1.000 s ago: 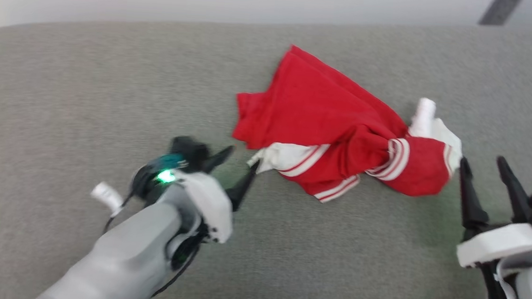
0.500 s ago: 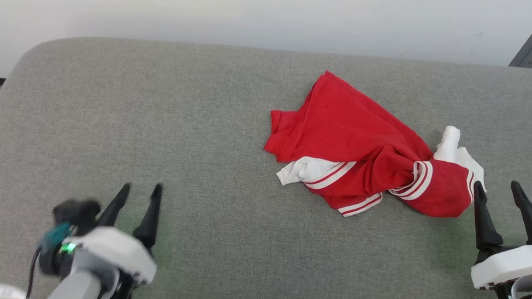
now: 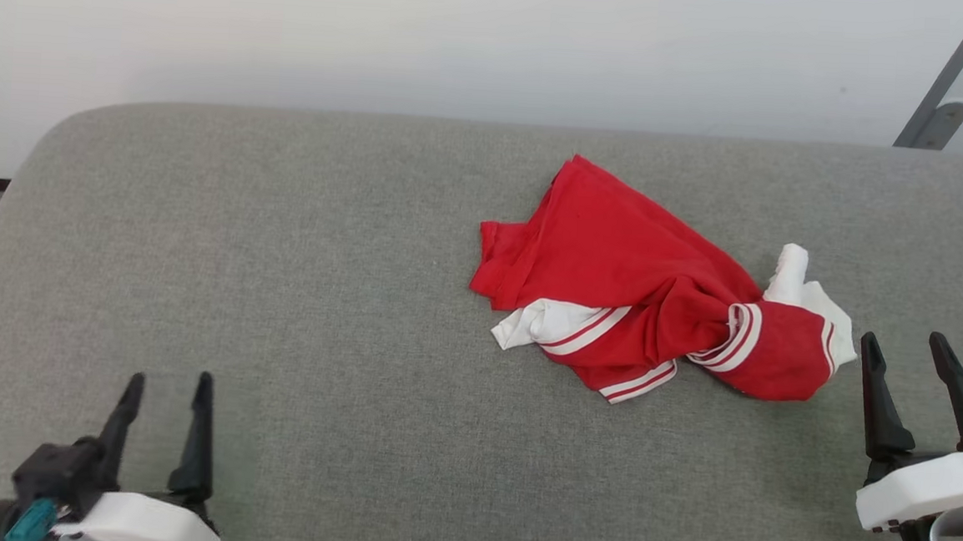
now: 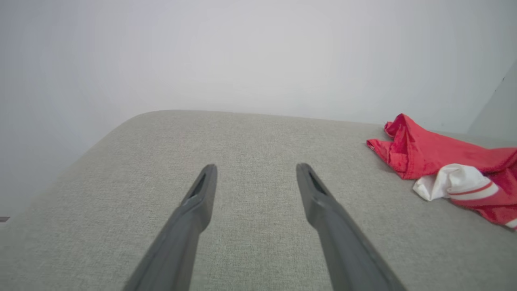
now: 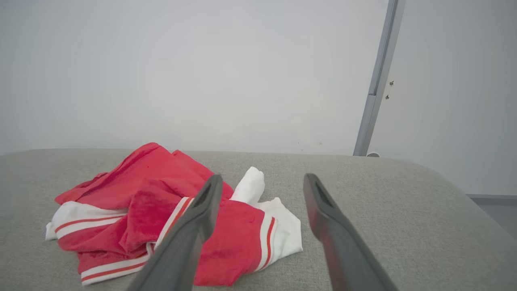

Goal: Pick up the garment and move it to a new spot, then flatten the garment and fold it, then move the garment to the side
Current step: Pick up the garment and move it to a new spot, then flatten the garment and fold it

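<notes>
Crumpled garment (image 3: 608, 249) on grey cushion (image 3: 279, 292)

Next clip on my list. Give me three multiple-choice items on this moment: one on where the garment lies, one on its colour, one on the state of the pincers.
1. The garment lies on the grey cushion:
A) nearer the right pincer
B) at the rounded left corner
C) hanging over the near edge

2. Its main colour is:
A) blue
B) red
C) green

3. The left pincer and the right pincer are:
A) both shut on cloth
B) both open and empty
C) one open, one shut

Answers:
1 A, its white end lies just short of that pincer.
2 B, bright red cloth with white striped panels.
3 B, each wrist view shows the jaws standing apart, gripping nothing.
</notes>
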Controlling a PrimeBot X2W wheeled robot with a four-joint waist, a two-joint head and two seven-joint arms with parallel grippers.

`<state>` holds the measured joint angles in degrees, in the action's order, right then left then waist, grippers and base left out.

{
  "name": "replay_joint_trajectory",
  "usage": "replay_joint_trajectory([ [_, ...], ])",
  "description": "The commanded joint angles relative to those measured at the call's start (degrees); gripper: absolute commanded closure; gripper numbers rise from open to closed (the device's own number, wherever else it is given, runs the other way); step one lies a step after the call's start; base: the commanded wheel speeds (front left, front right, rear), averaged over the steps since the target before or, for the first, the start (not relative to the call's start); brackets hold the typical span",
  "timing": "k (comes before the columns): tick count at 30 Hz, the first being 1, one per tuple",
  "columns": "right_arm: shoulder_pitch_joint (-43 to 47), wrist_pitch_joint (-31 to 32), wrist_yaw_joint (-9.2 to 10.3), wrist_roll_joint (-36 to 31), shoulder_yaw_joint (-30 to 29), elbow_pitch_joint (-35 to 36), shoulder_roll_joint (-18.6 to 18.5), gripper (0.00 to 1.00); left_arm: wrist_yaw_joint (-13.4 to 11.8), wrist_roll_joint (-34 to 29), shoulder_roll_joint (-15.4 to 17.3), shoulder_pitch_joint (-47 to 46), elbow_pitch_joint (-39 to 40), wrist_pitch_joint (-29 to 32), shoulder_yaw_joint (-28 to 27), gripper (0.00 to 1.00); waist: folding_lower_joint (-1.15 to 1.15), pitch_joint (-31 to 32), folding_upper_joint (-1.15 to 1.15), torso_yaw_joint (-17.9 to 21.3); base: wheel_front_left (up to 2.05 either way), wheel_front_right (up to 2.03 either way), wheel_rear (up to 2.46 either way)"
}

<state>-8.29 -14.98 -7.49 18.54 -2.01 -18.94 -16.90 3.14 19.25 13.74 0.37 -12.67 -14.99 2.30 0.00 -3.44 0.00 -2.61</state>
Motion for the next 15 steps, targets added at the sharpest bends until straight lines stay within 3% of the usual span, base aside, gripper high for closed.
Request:
replay_joint_trajectory([
  [1, 0.74, -0.26, -0.01, 0.07, -0.06, 0.24, 0.17, 0.0, 0.69, -1.17, -0.57, 0.72, 0.76, -0.28, -1.03, 0.0, 0.0, 0.42, 0.0, 0.15, 0.0, 0.0, 0.0],
  [7, 1.58, 0.59, -0.01, 0.08, -0.2, 1.98, 0.28, 0.0, 3.25, -4.48, -3.53, 2.9, 2.42, -0.28, -4.91, 0.0, 0.0, 1.43, 0.0, 0.45, 0.0, 0.0, 0.0],
  [15, 1.98, 0.77, -0.01, 0.01, -0.38, 2.15, 0.62, 0.0, 4.23, -6.53, -5.84, 4.34, 1.61, -0.28, -7.01, 0.0, 0.0, 1.52, 0.0, 0.72, 0.0, 0.0, 0.0],
])
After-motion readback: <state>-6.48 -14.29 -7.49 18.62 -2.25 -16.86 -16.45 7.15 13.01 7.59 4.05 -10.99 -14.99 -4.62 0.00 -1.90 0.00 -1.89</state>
